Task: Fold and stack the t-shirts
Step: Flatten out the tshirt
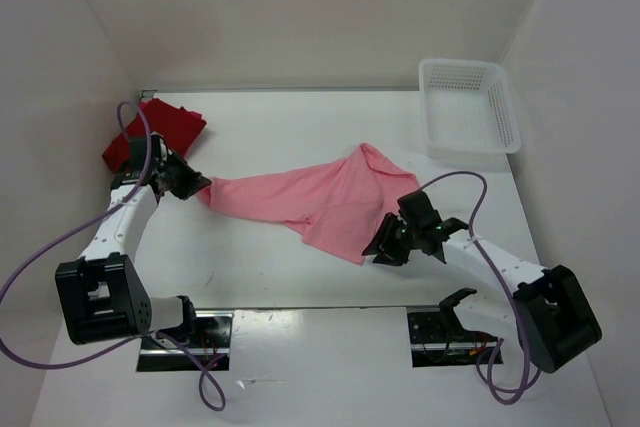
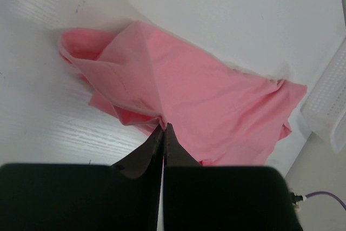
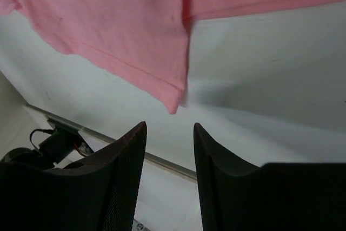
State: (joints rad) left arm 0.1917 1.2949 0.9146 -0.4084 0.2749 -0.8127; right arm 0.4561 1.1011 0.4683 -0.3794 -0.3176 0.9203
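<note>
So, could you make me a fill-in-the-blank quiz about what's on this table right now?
The left gripper is shut on the soft cloth t-shirt, whose colour is light ____.
The right gripper has jaws standing ____, holding nothing.
The white plastic mesh basket sits at the far ____ corner of the white table.
Missing words: pink; open; right.

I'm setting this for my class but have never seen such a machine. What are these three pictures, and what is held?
Two robot arms are bolted to a white table. One picture looks down from above; the other two come from wrist cameras. A pink t-shirt stretches across the middle, with red cloth far left and a white basket far right. The left arm has its jaws shut on the shirt's end; the right arm has its jaws open, holding nothing.
</note>
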